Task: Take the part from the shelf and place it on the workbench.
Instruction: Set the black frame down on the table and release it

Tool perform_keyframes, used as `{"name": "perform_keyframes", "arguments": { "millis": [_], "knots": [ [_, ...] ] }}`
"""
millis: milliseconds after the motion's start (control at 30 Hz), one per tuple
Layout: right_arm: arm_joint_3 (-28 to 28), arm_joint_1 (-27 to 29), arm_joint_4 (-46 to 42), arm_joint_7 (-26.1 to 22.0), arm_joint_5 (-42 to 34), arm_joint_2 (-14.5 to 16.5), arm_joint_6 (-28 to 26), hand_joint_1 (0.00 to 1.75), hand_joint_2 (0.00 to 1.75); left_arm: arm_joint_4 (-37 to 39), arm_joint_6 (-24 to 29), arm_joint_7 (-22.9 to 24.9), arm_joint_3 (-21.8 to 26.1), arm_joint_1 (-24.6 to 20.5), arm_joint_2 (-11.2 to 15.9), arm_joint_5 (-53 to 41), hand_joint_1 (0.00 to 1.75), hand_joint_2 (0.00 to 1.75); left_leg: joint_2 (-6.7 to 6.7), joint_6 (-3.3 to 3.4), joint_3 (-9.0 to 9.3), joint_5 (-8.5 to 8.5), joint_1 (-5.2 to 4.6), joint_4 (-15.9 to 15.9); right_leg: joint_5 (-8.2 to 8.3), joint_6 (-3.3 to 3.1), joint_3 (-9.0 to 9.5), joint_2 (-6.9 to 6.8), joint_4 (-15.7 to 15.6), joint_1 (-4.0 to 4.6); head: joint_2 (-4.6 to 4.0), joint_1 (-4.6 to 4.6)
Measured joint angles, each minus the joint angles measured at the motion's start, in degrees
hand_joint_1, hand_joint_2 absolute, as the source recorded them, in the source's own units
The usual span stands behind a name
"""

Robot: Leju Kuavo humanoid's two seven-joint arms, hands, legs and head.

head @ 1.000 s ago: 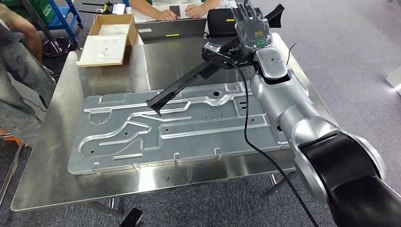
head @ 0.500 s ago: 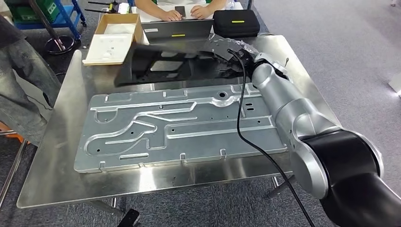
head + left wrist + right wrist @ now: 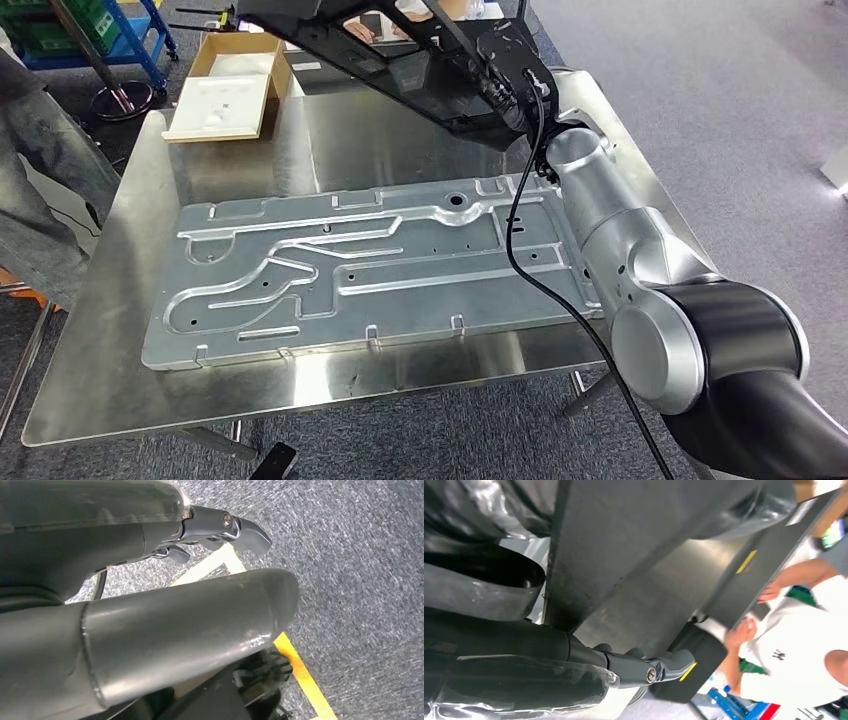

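Now right hand (image 3: 505,75) grips the black part (image 3: 385,45) by one end, held high and tilted above the desk (image 3: 420,365), probably to clear the metal plate (image 3: 370,265). Left hand (image 3: 150,630) hangs empty, fingers loosely apart.

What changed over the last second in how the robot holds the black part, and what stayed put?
The right hand swung the black part from edge-on and pointing down at the plate, through flat, to raised high over the table's far end, keeping its hold. The metal plate, table and cardboard box stayed put.
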Motion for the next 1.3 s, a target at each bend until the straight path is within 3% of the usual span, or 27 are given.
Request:
{"name": "perform_keyframes", "arguments": {
  "millis": [100, 167, 267, 300, 333, 367, 467, 533, 633, 700, 767, 833, 867, 900, 967, 1033, 1100, 1167, 1233, 1300],
  "knots": [
    [-0.57, -0.09, 0.04, 0.12, -0.51, -0.01, -1.63, 0.00, 0.00, 0.00, 0.07, -0.05, -0.03, 0.05, 0.03, 0.09, 0.00, 0.00, -0.08, 0.78, 0.37, 0.08, -0.04, -1.17, 0.04, 0.80, -0.15, -0.02, -0.12, 0.10, 0.01, -0.02],
    [-0.99, -0.17, 0.15, -0.39, -2.30, -0.09, 1.18, 0.00, 0.00, 0.00, 0.12, -0.09, -0.13, 0.05, 0.07, 0.13, 0.00, 0.00, -0.01, 1.47, 0.63, 0.42, 0.24, -1.72, -1.29, 1.35, -0.80, -0.03, 1.52, 0.03, 0.01, 0.02],
    [-1.75, 0.03, 0.37, -1.77, -3.91, -0.27, 3.06, 0.00, 0.00, 0.00, 0.13, -0.17, -0.32, 0.02, 0.13, 0.14, 0.00, 0.00, 0.19, 1.99, 0.74, 0.57, 0.30, -1.96, -6.19, 2.01, -5.25, -0.03, 11.20, -0.20, 0.01, 0.05],
    [-1.85, 0.30, 0.43, -1.84, -3.43, -0.27, 1.46, 0.00, 0.00, 0.00, 0.15, -0.20, -0.33, 0.02, 0.13, 0.21, 0.00, 0.00, 0.19, 2.03, 0.75, 0.55, 0.30, -1.94, -7.03, 2.15, -6.66, -0.04, 14.10, -0.31, 0.00, 0.06],
    [-1.87, 0.56, 0.46, -1.64, -2.43, -0.25, -0.46, 0.00, 0.00, 0.00, 0.16, -0.22, -0.33, 0.07, 0.14, 0.33, 0.00, 0.00, 0.12, 2.05, 0.76, 0.53, 0.31, -1.90, -6.79, 2.21, -7.23, -0.04, 15.14, -0.42, 0.00, 0.06],
    [-1.77, 0.75, 0.41, -1.28, -0.98, -0.26, -2.71, 0.00, 0.00, 0.00, 0.19, -0.24, -0.33, 0.15, 0.14, 0.45, 0.00, 0.00, 0.02, 2.04, 0.78, 0.50, 0.32, -1.85, -5.53, 2.18, -6.78, -0.05, 14.03, -0.52, 0.00, 0.06],
    [0.99, 0.88, -0.65, 0.57, 9.22, -0.28, -13.63, 0.00, 0.00, 0.00, 0.23, -0.27, -0.33, 0.34, 0.12, 0.65, 0.00, 0.00, -0.19, 1.63, 0.79, 0.27, 0.23, -1.58, -0.36, 1.63, -1.86, -0.06, 3.29, -0.42, 0.00, 0.05],
    [4.92, 1.00, -1.36, 1.00, 15.49, -0.28, -19.71, 0.00, 0.00, 0.00, 0.31, -0.28, -0.33, 0.33, 0.09, 0.63, 0.00, 0.00, -0.17, 1.05, 0.71, 0.18, 0.06, -1.52, 0.32, 1.23, -0.34, 0.04, -0.06, -0.05, 0.00, 0.05],
    [9.83, 2.02, -2.58, 2.68, 22.64, -0.66, -26.00, 0.00, 0.00, 0.00, 0.40, -0.21, -0.53, 0.33, 0.07, 0.24, 0.00, 0.00, -0.03, 0.07, 0.70, -0.22, 0.05, -1.35, 0.50, 0.37, -0.12, 0.25, -0.51, -0.07, 0.01, 0.05],
    [13.81, 2.80, -3.69, 3.60, 27.09, -1.30, -30.74, 0.00, 0.00, 0.00, 0.52, -0.13, -0.86, 0.26, 0.03, 0.13, 0.00, 0.00, 0.04, -0.39, -0.68, -2.47, 0.14, 1.97, 0.73, -0.37, 0.04, 0.16, -0.90, -0.37, 0.00, 0.03],
    [15.36, 3.07, -3.83, 3.59, 23.05, -1.36, -27.62, 0.00, 0.00, 0.00, 0.66, -0.04, -1.05, 0.33, -0.01, 0.46, 0.00, 0.00, 0.07, -0.70, -3.86, -6.01, 0.26, 9.33, 0.72, -0.81, 0.02, 0.08, -0.91, -0.27, 0.00, 0.02],
    [13.61, 3.12, -3.14, 4.04, 14.25, -0.48, -16.70, 0.00, 0.00, 0.00, 0.71, -0.01, -1.07, 0.50, 0.03, 0.96, 0.00, 0.00, 0.08, -0.86, -6.17, -7.28, 0.29, 14.39, 0.66, -0.94, 0.02, 0.23, -0.79, -0.13, 0.00, 0.02],
    [12.52, 3.11, -2.76, 4.31, 11.17, 0.06, -11.15, 0.00, 0.00, 0.00, 0.71, -0.01, -1.07, 0.55, 0.09, 1.13, 0.00, 0.00, 0.08, -0.84, -5.97, -6.39, 0.28, 13.91, 0.63, -0.96, 0.02, 0.36, -0.68, -0.09, 0.00, 0.02],
    [11.73, 3.10, -2.54, 4.44, 9.69, 0.51, -7.51, 0.00, 0.00, 0.00, 0.71, -0.01, -1.07, 0.56, 0.16, 1.24, 0.00, 0.00, 0.09, -0.67, -4.72, -4.58, 0.27, 11.16, 0.58, -0.94, 0.03, 0.50, -0.56, -0.05, 0.00, 0.02],
    [11.12, 2.97, -2.35, 4.67, 11.51, 1.10, -7.04, 0.00, 0.00, 0.00, 0.68, -0.05, -1.07, 0.46, 0.32, 1.31, 0.00, 0.00, 0.15, -0.06, -1.14, -1.16, 0.11, 3.48, 0.40, -0.69, -0.06, 0.57, -0.27, 0.14, 0.00, 0.02],
    [12.71, 2.98, -2.73, 5.26, 18.81, 0.73, -15.21, 0.00, 0.00, 0.00, 0.69, -0.08, -1.12, 0.35, 0.33, 1.12, 0.00, 0.00, 0.12, 0.43, 0.69, -0.13, -0.15, -0.68, 0.33, -0.22, -0.34, 0.28, -0.11, 0.33, 0.01, 0.03],
    [15.74, 3.24, -3.58, 5.13, 26.03, -0.35, -24.59, 0.00, 0.00, 0.00, 0.81, 0.04, -1.25, 0.44, 0.20, 0.80, 0.00, 0.00, -0.12, 0.74, 0.74, -0.16, -0.18, -1.21, 0.39, 0.32, -0.43, -0.09, -0.19, 0.42, 0.01, 0.03],
    [17.88, 3.28, -4.44, 4.14, 28.34, -1.45, -26.53, 0.00, 0.00, 0.00, 0.90, 0.12, -1.34, 0.63, 0.03, 0.75, 0.00, 0.00, -0.15, 1.27, 0.96, 0.09, 0.10, -1.68, -0.47, 0.89, -0.64, -0.14, 0.75, 0.34, 0.00, 0.05],
    [19.24, 3.47, -5.06, 2.56, 28.68, -2.10, -23.49, 0.00, 0.00, 0.00, 0.97, 0.08, -1.36, 0.57, -0.08, 0.91, 0.00, 0.00, 0.18, 1.70, 1.21, 0.24, 0.29, -2.01, -3.40, 1.41, -2.75, -0.05, 5.57, 0.15, 0.00, 0.07],
    [21.03, 4.24, -5.38, 2.65, 32.52, -2.61, -22.95, 0.00, 0.00, 0.00, 1.02, 0.06, -1.40, 0.42, -0.11, 0.96, 0.00, 0.00, 0.56, 1.87, 1.19, 0.21, 0.29, -1.98, -6.47, 1.83, -6.20, -0.06, 12.63, -0.07, 0.01, 0.07]
  ]
}}
